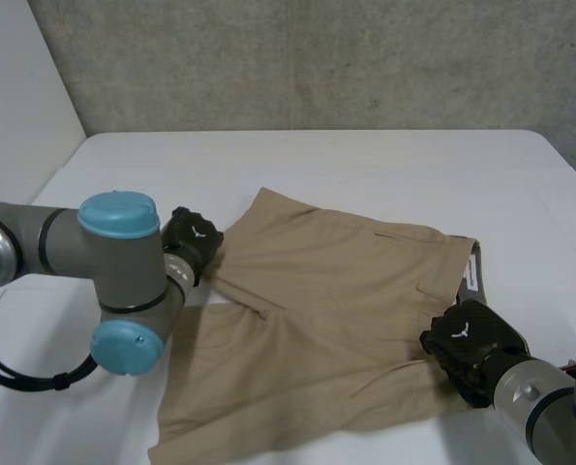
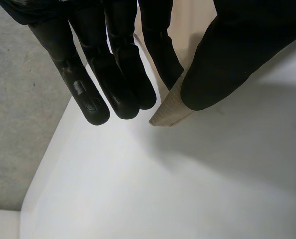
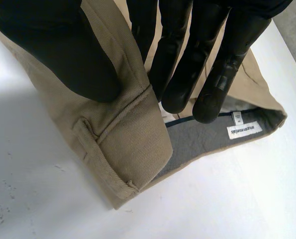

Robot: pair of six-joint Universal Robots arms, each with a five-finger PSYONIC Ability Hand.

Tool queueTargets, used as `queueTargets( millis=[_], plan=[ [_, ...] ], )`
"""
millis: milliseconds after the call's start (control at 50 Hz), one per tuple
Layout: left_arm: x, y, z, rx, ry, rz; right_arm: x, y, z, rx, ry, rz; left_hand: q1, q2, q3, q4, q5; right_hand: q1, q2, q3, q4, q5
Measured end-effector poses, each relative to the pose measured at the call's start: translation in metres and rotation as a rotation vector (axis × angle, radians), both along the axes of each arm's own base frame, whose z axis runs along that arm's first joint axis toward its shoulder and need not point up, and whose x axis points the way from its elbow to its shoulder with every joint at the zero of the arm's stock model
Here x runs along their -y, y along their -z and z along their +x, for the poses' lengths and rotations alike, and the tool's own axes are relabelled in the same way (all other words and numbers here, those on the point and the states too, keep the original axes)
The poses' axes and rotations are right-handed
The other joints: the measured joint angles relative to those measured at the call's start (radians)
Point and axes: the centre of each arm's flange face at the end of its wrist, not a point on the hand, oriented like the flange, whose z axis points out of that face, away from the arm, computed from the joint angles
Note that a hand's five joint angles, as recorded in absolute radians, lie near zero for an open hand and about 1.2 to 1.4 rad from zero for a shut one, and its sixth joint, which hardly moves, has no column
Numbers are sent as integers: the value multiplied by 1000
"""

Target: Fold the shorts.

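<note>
1. Tan shorts (image 1: 326, 320) lie spread on the white table (image 1: 365, 165).
2. The left hand (image 1: 189, 240) pinches a leg-hem corner between thumb and finger.
3. The right hand (image 1: 473, 347) clamps the waistband (image 3: 133, 144), thumb against fingers.

1. We see the tan fabric shorts (image 1: 336, 310) spread on the white flat surface (image 1: 365, 165), toward its near side.
2. The black left hand (image 1: 191, 240) is at their left hem.
3. The black right hand (image 1: 471, 344) is at their waistband, on the right.
</note>
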Motion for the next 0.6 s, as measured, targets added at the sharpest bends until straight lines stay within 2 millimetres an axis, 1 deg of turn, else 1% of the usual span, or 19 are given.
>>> queueTargets(
  millis=[80,160,220,240,300,340,360,380,460,500,540,560,600],
  plan=[
    [-8,-6,1,8,-8,-5,0,0,0,5,2,-3,0,0,0,0,0,0,0,0,0,0],
    [-11,-6,1,9,-6,-6,1,-1,1,22,12,-2,0,0,0,0,0,0,0,0,0,0],
    [-11,-5,0,9,-4,-3,1,-1,1,42,24,4,-38,-86,-82,-88,-52,0,0,0,0,0],
    [-10,-4,-1,8,-3,0,1,-1,1,53,31,7,-346,-386,-377,-370,-326,0,0,0,0,0],
    [-11,-3,-1,5,-3,5,2,-1,1,67,41,11,-615,-645,-623,-638,-593,0,0,0,0,0],
    [-12,-7,0,-4,-5,5,2,-1,1,74,46,12,-703,-754,-745,-763,-719,0,0,0,0,0],
    [-13,-11,0,-13,-7,1,3,-1,1,78,48,11,-703,-761,-754,-773,-730,0,0,0,0,0],
    [-13,-11,0,-13,-7,1,3,-1,1,78,48,11,-703,-761,-754,-773,-730,0,0,0,0,0],
    [-22,-41,6,-87,-28,-1,4,-1,2,85,52,4,-703,-763,-756,-777,-735,0,0,0,0,0],
    [-31,-56,11,-138,-41,11,5,-1,2,87,54,-2,-703,-763,-756,-776,-735,0,0,0,0,0],
    [-42,-69,16,-185,-52,33,6,-1,2,89,56,-9,-703,-763,-756,-776,-735,0,0,0,0,0],
    [-52,-77,20,-216,-58,57,7,-1,1,90,59,-16,-703,-763,-756,-776,-735,0,0,0,0,0],
    [-64,-84,25,-242,-61,90,8,-1,1,91,62,-23,-703,-763,-756,-775,-734,0,0,0,0,0]
  ],
)
